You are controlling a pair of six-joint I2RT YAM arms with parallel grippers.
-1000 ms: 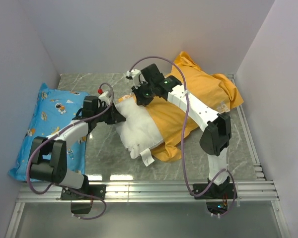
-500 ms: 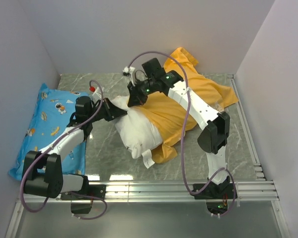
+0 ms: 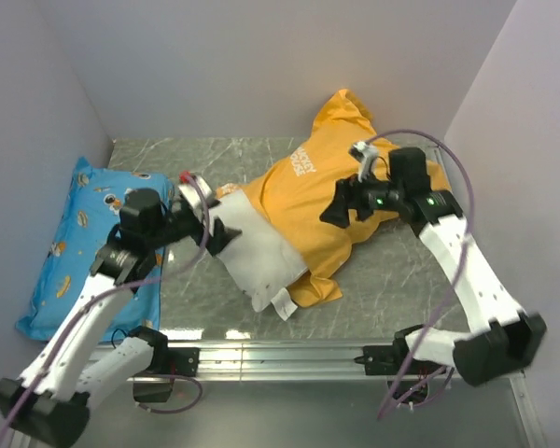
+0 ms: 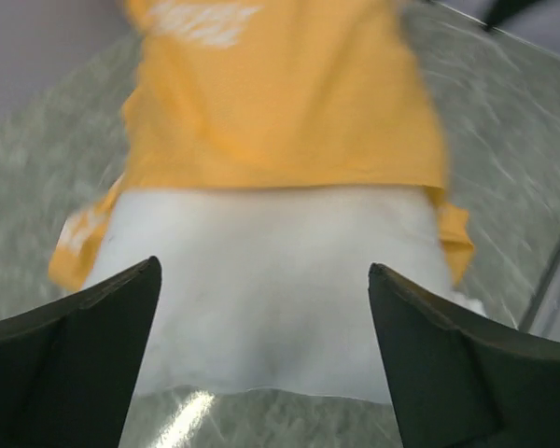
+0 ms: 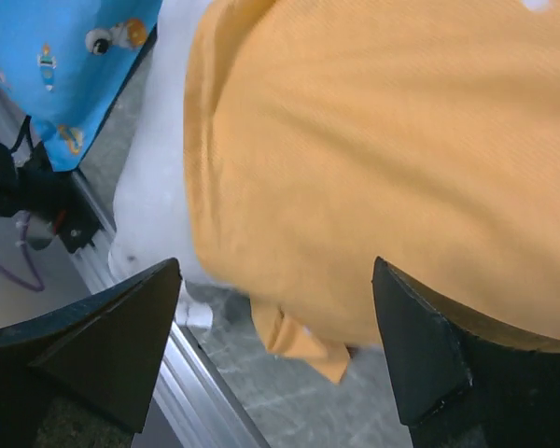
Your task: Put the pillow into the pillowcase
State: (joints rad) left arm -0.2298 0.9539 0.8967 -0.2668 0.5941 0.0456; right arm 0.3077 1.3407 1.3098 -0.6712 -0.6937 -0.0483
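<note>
The orange pillowcase [image 3: 331, 201] lies slanted across the middle of the table, with white logos on its upper side. Out of its lower left mouth sticks the white pillow [image 3: 257, 257], its small tag [image 3: 282, 304] towards the front edge. My left gripper [image 3: 220, 233] hovers open just left of the exposed pillow end, holding nothing. In the left wrist view, the pillow [image 4: 271, 280] fills the space ahead of the left gripper [image 4: 263, 266], below the pillowcase [image 4: 280, 103]. My right gripper [image 3: 337, 211] hangs open over the pillowcase's middle. In the right wrist view, the right gripper [image 5: 277, 263] is above the pillowcase [image 5: 383, 140].
A blue cartoon-print pillow [image 3: 79, 233] lies along the left wall, also in the right wrist view as the blue pillow [image 5: 65, 65]. An aluminium rail [image 3: 289, 355] runs along the table's front edge. Walls close in the left, back and right sides.
Both grippers have opened and let go. The right arm has swung away to the right, the left has risen. The pillowcase covers about as much of the pillow as before.
</note>
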